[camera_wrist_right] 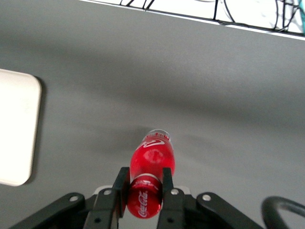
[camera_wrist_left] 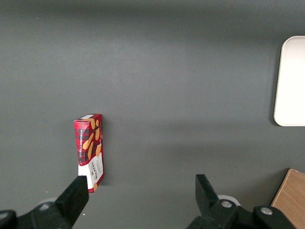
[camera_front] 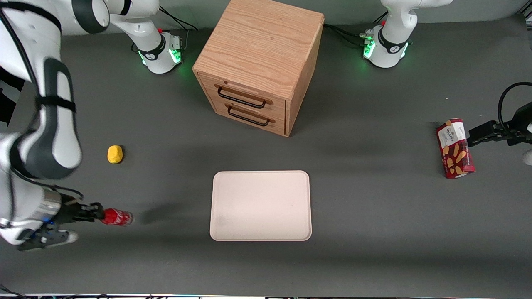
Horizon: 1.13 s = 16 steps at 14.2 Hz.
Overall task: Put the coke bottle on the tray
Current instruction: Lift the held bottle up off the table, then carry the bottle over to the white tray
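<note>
My right gripper [camera_front: 99, 215] is shut on the small red coke bottle [camera_front: 117, 217] at its capped end, near the front camera toward the working arm's end of the table. The bottle hangs upright, and a shadow on the table suggests it is held above the surface. In the right wrist view the fingers [camera_wrist_right: 121, 183] clamp the bottle [camera_wrist_right: 151, 164] on both sides, its white script facing the camera. The pale cream-pink tray [camera_front: 260, 205] lies flat in the middle of the table, apart from the bottle, and its corner shows in the right wrist view [camera_wrist_right: 16, 126].
A wooden two-drawer cabinet [camera_front: 259, 62] stands farther from the front camera than the tray. A yellow lemon-like object [camera_front: 115, 154] lies farther from the camera than the bottle. A red biscuit box [camera_front: 455, 148] lies toward the parked arm's end.
</note>
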### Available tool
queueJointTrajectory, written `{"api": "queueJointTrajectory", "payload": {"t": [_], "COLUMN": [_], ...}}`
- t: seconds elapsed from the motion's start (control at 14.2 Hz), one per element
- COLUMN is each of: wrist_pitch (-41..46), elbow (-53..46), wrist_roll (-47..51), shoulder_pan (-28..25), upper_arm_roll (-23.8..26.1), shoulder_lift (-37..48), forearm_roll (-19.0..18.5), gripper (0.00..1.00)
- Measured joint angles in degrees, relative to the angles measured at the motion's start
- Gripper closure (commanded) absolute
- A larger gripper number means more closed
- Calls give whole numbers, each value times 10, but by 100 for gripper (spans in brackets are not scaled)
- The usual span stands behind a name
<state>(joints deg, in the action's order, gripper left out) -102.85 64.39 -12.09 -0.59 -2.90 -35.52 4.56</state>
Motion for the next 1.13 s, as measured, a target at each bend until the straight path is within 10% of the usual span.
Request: {"api": "queueJointTrajectory", "payload": {"t": [1.13], "wrist_pitch": [163], "elbow": [-69], "wrist_roll": [92], "shoulder_pan": [-81], "upper_arm_roll": [-3], "shoulder_lift": [111], "forearm_roll": [-16], "gripper": [100]}}
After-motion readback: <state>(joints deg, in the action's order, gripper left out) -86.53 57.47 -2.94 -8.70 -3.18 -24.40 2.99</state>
